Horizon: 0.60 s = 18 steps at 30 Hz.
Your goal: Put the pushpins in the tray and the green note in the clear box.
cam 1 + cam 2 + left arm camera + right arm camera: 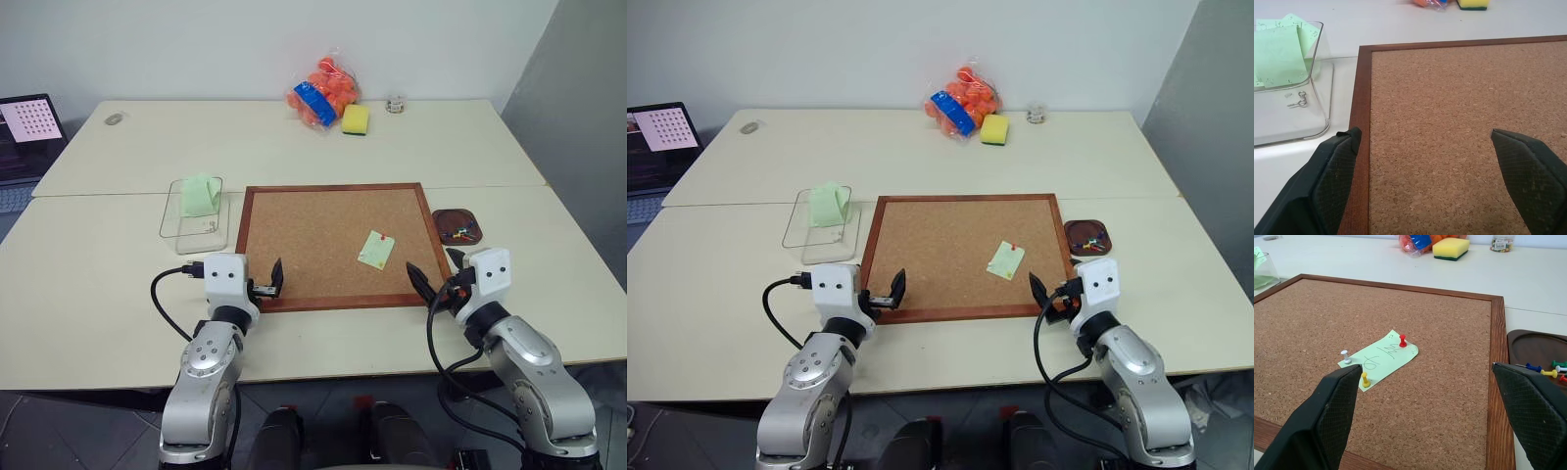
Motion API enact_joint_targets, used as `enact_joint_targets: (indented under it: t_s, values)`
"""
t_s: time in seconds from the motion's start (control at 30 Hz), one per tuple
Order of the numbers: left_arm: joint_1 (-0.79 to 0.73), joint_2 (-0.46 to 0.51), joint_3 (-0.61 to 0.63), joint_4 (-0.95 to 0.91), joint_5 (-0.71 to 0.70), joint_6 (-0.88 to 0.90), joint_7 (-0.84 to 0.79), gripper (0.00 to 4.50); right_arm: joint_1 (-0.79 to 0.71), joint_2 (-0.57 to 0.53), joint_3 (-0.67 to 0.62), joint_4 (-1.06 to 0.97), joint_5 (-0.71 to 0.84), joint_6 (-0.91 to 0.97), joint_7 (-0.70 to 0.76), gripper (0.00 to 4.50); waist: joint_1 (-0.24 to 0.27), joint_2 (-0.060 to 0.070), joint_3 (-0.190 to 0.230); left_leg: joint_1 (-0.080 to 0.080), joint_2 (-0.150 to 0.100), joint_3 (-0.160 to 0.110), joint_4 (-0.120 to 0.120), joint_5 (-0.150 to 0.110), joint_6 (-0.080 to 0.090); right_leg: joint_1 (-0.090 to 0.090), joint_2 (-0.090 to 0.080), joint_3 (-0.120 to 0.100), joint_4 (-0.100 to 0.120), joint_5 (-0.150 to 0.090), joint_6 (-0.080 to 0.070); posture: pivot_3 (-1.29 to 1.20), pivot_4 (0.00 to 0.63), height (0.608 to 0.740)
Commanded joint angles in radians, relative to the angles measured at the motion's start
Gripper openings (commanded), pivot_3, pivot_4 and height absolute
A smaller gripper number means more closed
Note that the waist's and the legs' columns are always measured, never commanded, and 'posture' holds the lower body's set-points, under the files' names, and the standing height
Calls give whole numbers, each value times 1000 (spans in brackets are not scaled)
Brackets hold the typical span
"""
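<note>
The green note [1382,357] lies on the cork board [323,230], right of its middle, pinned by a red pushpin [1402,340], a white one [1345,356] and a yellow one [1365,379]. The dark brown tray [441,217] sits just right of the board and holds several coloured pushpins [1547,372]. Left of the board stands the clear box [171,230] with pale green notes [1278,54] inside. My left gripper [266,284] hovers open at the board's near left corner. At the near right corner my right gripper [1426,367] is open, facing the note.
At the table's far side lie a bag of orange things [323,93], a yellow-and-green sponge [355,119] and a small glass jar [395,103]. A laptop [24,132] stands at the far left. A small metal hook [1299,102] lies in the box.
</note>
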Motion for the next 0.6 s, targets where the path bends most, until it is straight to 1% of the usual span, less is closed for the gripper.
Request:
enact_joint_targets:
  t_s: [0.03,0.13,0.6]
  values:
    - [-2,-6,7,-50,-18,-2,-3,4460,-13,-1,-7,-33,3,-27,0,4500,0,0,0,0,0,0,0,0,0,0,0,0,0,0,0,0,150,740]
    - [-5,-1,9,-47,1,-3,13,4460,-14,-1,-6,-31,2,-28,0,4500,0,0,0,0,0,0,0,0,0,0,0,0,0,0,0,0,150,740]
    - [-20,-2,7,-39,-19,-6,5,4460,-21,3,2,-20,-4,-37,-6,4500,0,0,0,0,0,0,0,0,0,0,0,0,0,0,0,0,150,740]
